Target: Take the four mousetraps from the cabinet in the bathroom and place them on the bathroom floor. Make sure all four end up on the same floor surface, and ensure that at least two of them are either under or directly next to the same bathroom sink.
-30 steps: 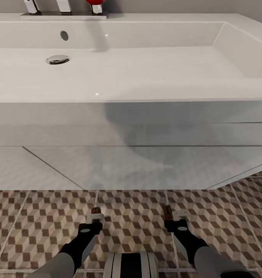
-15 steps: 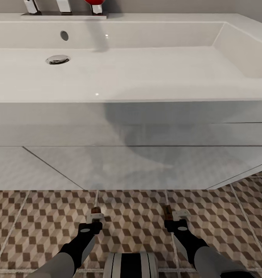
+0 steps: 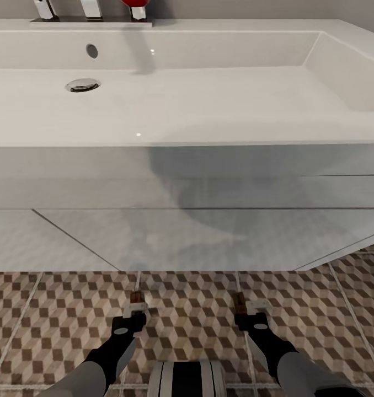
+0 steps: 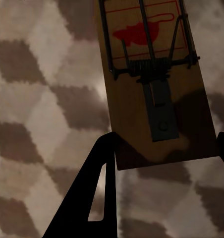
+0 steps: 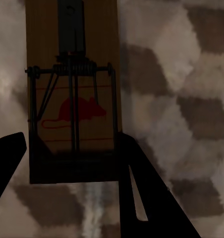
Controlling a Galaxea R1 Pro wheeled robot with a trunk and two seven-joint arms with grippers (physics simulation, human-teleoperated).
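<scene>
Low over bathroom floor [image 3: 60, 309] at vanity front: my left gripper [image 3: 135, 307] clamped on left mousetrap [image 3: 136, 299], right gripper [image 3: 247, 310] clamped on right mousetrap [image 3: 239, 300]; 2 boards' long axes point toward sink [image 3: 209, 105].

no readable text, red mouse emblem printed on each mousetrap [image 4: 151, 84]

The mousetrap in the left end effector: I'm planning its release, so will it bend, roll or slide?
The mousetrap looks like a flat wooden board, so probably stiff and unlikely to roll. Its sprung wire bar may snag or snap. On the tiled bathroom floor it would likely lie flat.
</scene>
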